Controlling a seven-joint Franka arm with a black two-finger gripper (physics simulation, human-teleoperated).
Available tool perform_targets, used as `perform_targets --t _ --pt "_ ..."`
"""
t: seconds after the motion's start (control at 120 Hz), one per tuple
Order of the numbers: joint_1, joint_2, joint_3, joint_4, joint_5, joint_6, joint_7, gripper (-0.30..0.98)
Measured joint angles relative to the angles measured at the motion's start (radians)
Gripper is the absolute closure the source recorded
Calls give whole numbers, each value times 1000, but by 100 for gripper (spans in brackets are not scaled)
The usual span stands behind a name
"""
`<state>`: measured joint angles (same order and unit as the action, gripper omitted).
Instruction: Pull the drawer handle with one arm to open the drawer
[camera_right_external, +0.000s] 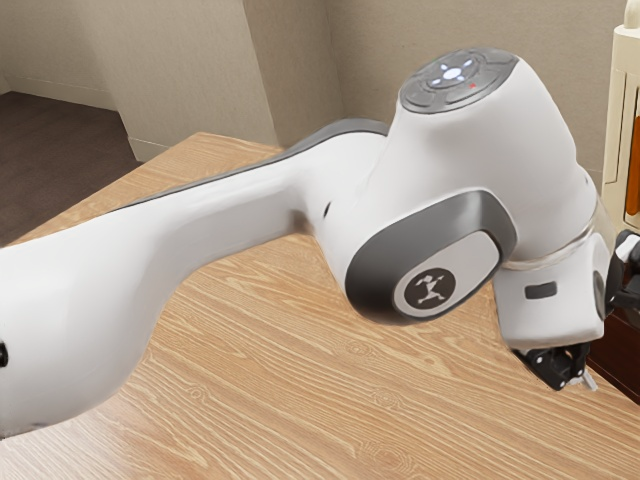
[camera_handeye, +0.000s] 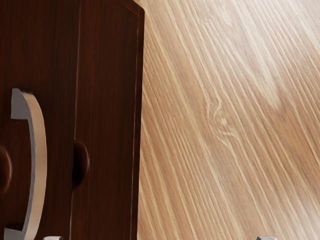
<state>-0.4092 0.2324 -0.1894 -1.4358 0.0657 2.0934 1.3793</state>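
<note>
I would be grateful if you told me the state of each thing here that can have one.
Gripper: open, jaws wide apart.
Drawer handle: not gripped, fixed at both ends.
Drawer: appears shut, though not all its edges can be seen.
Arm's indicator lights: lit.

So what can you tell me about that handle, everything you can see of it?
The handle is a smooth, slim bow that looks like metal, grey on its flank and a warmer, pale tan along its outer face. It curves away from the dark reddish-brown front, which looks like polished wood, and has a squared foot at each end meeting that front. A rounded hollow lies behind its middle. It looks whole and unbent. The pincer is open, so nothing grips it.
</note>
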Motion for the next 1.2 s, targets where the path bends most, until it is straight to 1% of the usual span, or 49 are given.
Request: perform_targets --t 0.133,0.358,0.658,0.933,1.2 --pt "0 42 -2 39 8 13 -12 28" --pt "-2 97 -8 75 26 71 -4 34" --pt "-5 143 -40 118 32 109 7 37" --pt "0 182 -38 145 37 121 15 43" --pt "6 209 -36 154 53 151 26 45"
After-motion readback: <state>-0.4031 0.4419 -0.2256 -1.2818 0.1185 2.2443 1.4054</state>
